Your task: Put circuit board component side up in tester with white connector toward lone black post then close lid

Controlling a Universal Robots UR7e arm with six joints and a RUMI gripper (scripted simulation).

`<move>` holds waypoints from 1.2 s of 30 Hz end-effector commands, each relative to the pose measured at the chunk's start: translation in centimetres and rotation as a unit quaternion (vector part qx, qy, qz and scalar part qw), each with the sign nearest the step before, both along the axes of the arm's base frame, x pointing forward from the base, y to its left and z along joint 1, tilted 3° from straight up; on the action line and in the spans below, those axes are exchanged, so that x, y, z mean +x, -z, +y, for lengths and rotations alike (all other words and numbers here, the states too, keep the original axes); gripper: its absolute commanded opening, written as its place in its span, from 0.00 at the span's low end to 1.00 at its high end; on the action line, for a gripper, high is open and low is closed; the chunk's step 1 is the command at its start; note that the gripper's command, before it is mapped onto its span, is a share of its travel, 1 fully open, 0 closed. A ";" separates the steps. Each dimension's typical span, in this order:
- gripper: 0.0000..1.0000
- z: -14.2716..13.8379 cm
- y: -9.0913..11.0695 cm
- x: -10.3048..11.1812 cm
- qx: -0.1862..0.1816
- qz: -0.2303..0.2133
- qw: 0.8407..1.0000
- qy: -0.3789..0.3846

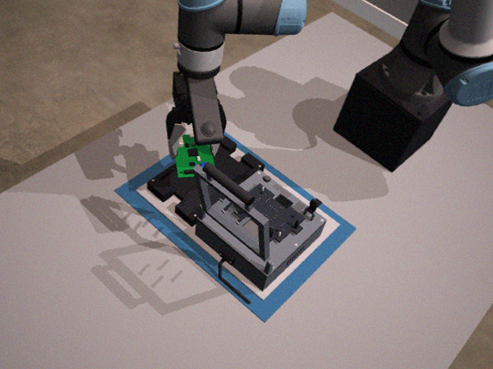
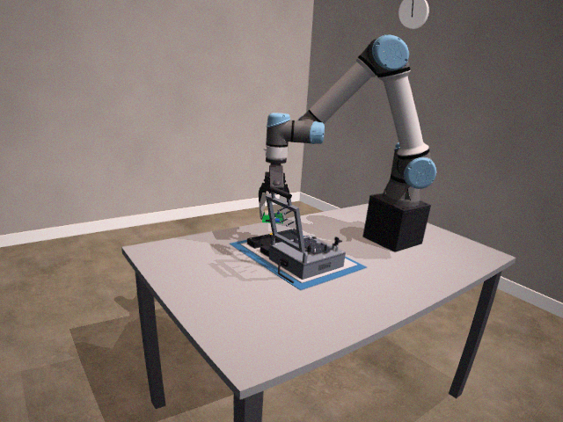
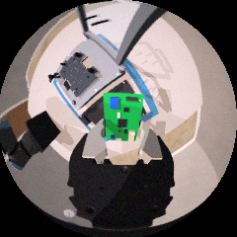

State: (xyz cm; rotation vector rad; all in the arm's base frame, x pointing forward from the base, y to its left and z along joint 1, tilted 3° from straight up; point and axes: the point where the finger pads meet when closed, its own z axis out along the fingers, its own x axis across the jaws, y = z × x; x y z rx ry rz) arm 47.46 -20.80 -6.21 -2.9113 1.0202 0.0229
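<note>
Green rectangular circuit board (image 1: 185, 163) (image 2: 268, 219) (image 3: 116, 118): 12 o'clock from end effector (image 1: 195, 151) (image 2: 275, 213) (image 3: 121, 119), wrist view
Grip: grasping board
Count: one board, one black tray (image 1: 159, 186) (image 2: 257, 241) (image 3: 93, 116), one grey boxy tester (image 1: 234, 250) (image 2: 324, 265) (image 3: 102, 56)

From here I see my arm (image 1: 202, 19) (image 2: 339, 92): light grey tubes, dark grey joints, round blue caps, black gripper (image 1: 195, 148) (image 2: 275, 213) (image 3: 121, 119), pale fingers.
</note>
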 end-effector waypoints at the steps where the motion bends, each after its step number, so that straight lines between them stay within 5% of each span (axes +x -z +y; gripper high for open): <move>1: 0.39 0.0 -0.1 0.0 -0.001 0.003 0.998 0.058; 21: 0.39 0.0 -0.1 0.0 0.000 0.014 0.969 0.247; 36: 0.39 0.0 -0.1 0.0 0.001 0.025 0.902 0.430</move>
